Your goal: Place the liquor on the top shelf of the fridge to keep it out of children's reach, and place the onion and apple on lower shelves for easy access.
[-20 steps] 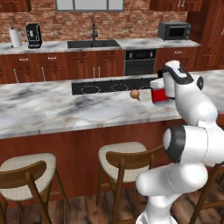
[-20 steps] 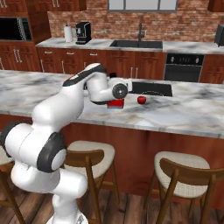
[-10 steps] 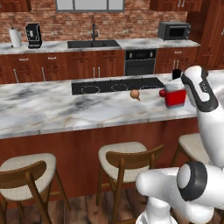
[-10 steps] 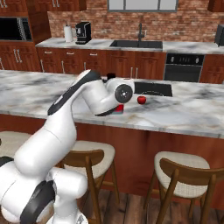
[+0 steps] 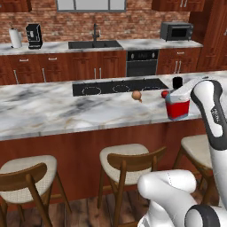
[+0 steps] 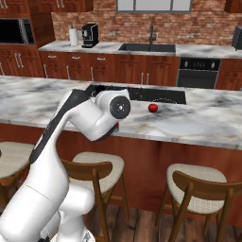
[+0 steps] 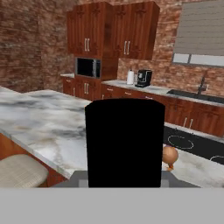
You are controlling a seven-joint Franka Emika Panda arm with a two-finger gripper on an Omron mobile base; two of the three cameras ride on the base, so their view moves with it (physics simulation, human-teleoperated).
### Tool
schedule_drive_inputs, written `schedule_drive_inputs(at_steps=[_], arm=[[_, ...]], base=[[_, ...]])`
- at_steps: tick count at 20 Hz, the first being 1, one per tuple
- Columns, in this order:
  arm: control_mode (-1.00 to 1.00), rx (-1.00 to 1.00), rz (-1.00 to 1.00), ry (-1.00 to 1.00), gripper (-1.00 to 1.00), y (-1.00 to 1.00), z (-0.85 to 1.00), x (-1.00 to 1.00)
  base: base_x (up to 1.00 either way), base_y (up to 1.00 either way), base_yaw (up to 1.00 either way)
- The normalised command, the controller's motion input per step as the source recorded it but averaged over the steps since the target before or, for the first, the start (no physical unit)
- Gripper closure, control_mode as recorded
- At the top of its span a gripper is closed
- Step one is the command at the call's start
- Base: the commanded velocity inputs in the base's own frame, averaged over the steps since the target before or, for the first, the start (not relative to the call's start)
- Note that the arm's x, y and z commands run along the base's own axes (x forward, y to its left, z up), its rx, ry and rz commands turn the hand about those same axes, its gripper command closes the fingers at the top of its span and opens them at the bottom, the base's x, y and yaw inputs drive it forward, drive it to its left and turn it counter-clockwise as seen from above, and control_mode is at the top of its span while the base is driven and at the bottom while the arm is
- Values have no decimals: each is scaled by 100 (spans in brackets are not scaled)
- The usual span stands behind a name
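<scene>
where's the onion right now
The onion sits on the marble island counter in the left base view, just in front of the black cooktop, left of the apple and the liquor.

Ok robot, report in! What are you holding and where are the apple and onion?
Gripper shut on the liquor, lifted by the counter's edge. Onion and apple on the counter by the cooktop. Stools below the arm.

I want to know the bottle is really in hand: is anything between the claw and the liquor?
Nothing visible: the claw is shut on the squat red liquor bottle with its black cap, lifted at the marble counter's edge.
</scene>
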Motion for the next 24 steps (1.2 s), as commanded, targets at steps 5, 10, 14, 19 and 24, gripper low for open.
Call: schedule_drive_inputs(at_steps=[5,10,14,19,24], arm=[[-100,-6,10,5,100,55,16,-22],[-100,-2,4,7,100,32,33,0],[-100,-2,2,6,100,27,22,0],[100,-1,0,0,100,4,2,-1],[100,0,0,0,100,0,0,0]], base=[[0,0,0],[0,0,0],[0,0,0],[-27,5,0],[-72,-7,-12]])
